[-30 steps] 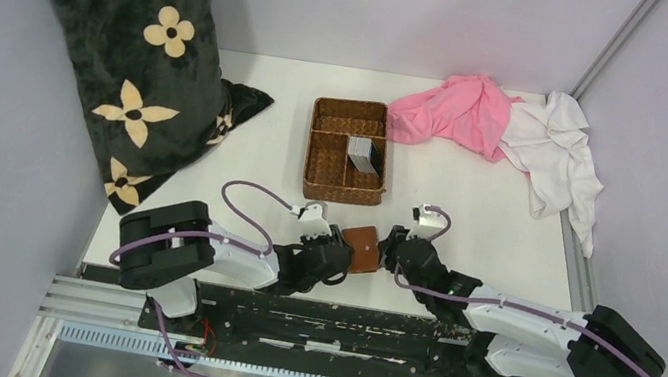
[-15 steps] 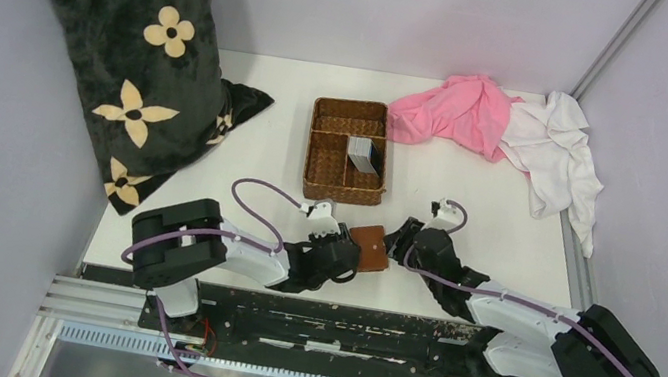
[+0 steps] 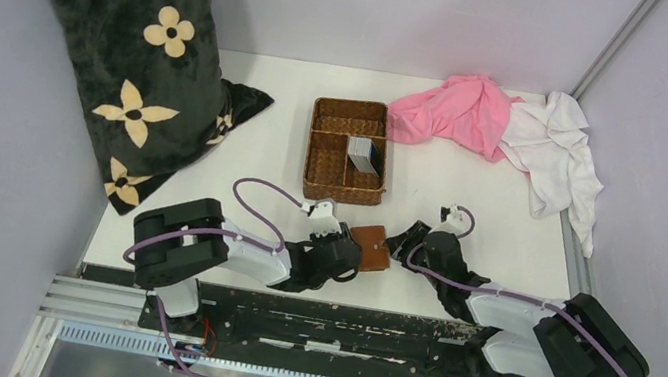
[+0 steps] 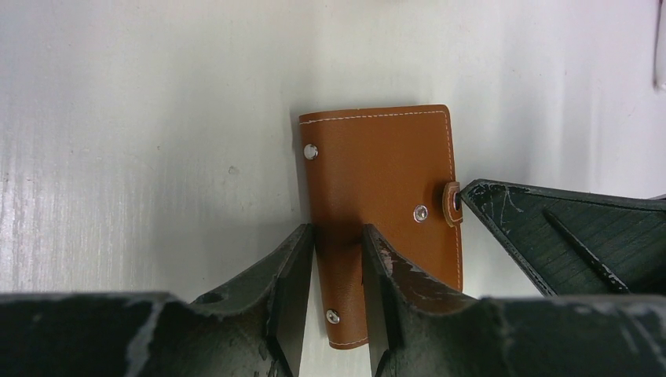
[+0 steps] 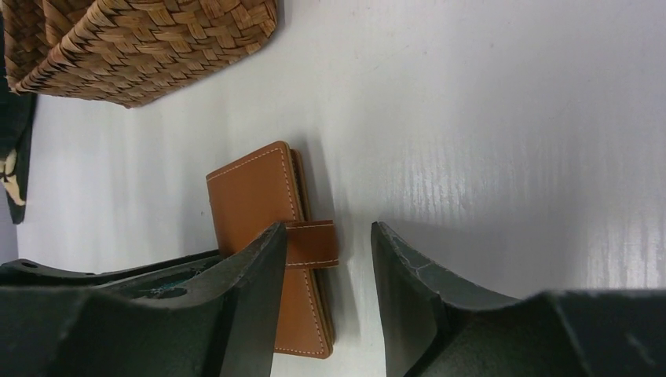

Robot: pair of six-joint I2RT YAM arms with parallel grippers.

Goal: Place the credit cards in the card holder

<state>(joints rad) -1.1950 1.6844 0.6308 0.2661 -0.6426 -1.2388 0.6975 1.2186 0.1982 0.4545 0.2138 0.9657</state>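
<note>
Closed card holder point(image 3: 369, 247) lies lower centre, top view. Astride its spine edge: left gripper point(image 4: 338, 236), narrow, grip uncertain. The right gripper point(image 5: 328, 229) stands wide around the snap tab point(image 5: 312, 243). Risk: tugging the tab drags the whole holder from a weak left hold.

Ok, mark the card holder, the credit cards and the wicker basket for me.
card holder point(image 4: 377, 173): left wrist view, on its brown leather cover.
credit cards point(image 3: 365, 154): top external view, on the top of the grey stack.
wicker basket point(image 3: 353, 104): top external view, on its far rim.
</note>
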